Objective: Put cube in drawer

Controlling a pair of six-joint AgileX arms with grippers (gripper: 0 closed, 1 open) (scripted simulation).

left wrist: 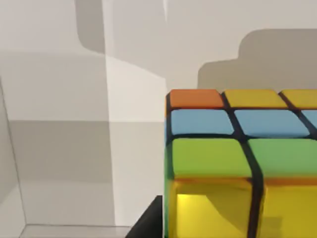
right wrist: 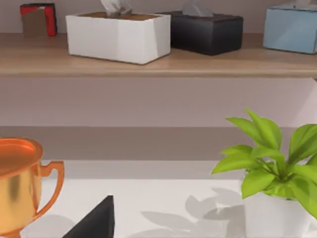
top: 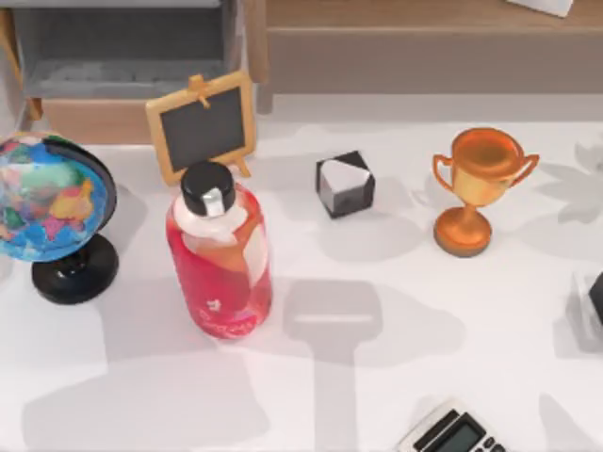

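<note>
A white table (top: 396, 377) carries the scene, backed by a long brown wooden shelf (top: 424, 47) at the far edge. Nearest in the top view, a calculator (top: 452, 433) pokes in at the near edge. Farther in, a red bottle (top: 221, 264) with a black cap stands left of centre, with a globe (top: 52, 202) on a black base to its left. Beyond the bottle a small chalkboard (top: 203, 124) on a wooden easel stands; to its right sit a black-and-white cube (top: 345, 184) and, farther right, an orange trophy (top: 476, 188). At the far left the drawer (top: 122, 56) stands open, its grey inside showing above the tan front. In the left wrist view the cube (left wrist: 237, 158) sits very close to the camera, with orange, yellow, blue and green squares, against pale grey walls; a dark tip of the left hand (left wrist: 148, 220) lies just beside it, and whether the fingers pinch it I cannot tell. The right wrist view looks level past a dark finger (right wrist: 96, 220) toward the trophy, a potted plant (right wrist: 272, 168) and tissue boxes (right wrist: 119, 34) on the shelf.
</note>
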